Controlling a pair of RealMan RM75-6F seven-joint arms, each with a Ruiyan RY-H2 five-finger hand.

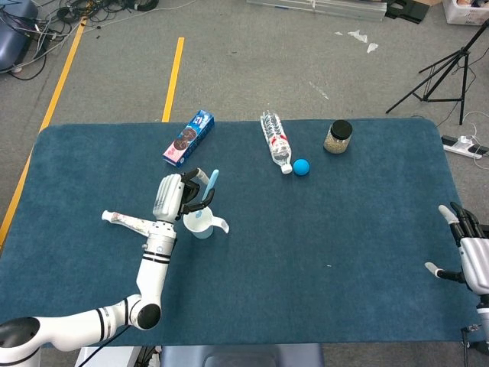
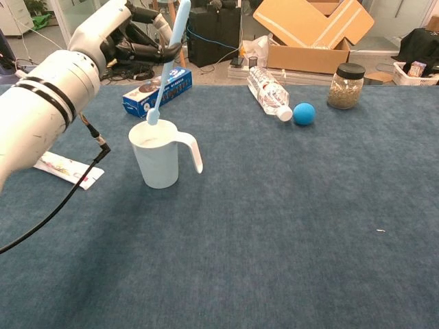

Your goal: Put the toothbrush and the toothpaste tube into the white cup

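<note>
One slip was likely: the left hand (image 2: 130, 38) pinched the toothbrush (image 2: 168, 58) tilted above the white cup (image 2: 159, 154), its tip near the rim's eleven o'clock edge, so letting go there could have dropped it outside.

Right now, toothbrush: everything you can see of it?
The toothbrush is light blue, plastic-looking, slim. The left hand grips its upper handle; it hangs near-upright, slightly tilted, head down just above the white cup mouth. Whether the tip touches the rim cannot be told. Bristles are too small to make out.
</note>
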